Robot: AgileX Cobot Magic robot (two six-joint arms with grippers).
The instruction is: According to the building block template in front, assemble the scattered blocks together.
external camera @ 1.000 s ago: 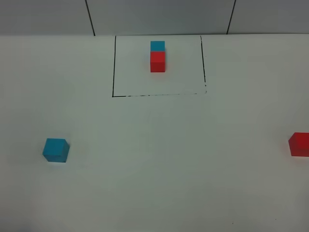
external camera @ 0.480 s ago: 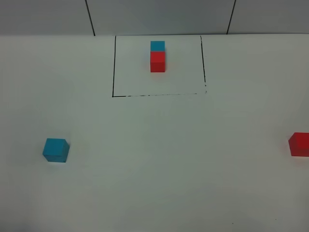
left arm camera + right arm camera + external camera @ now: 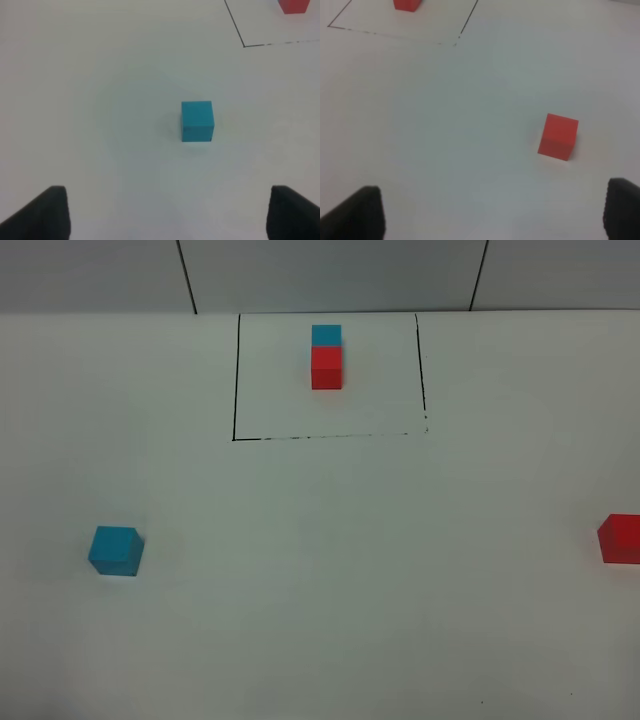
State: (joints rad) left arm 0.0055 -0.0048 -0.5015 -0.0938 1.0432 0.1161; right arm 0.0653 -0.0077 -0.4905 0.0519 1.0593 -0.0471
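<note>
no visible change since a second ago, cyan cube (image 3: 116, 550) and red cube (image 3: 620, 538) unmoved

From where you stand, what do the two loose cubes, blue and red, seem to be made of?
The cyan cube and the red cube both look matte, perhaps painted wood, foam or plastic: flat even colour, no glare, crisp edges. The pictures cannot settle which.

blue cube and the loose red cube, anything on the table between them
Nothing: the high view shows only bare white table between the blue cube and the red cube. The framed pair sits farther back, off that line.
</note>
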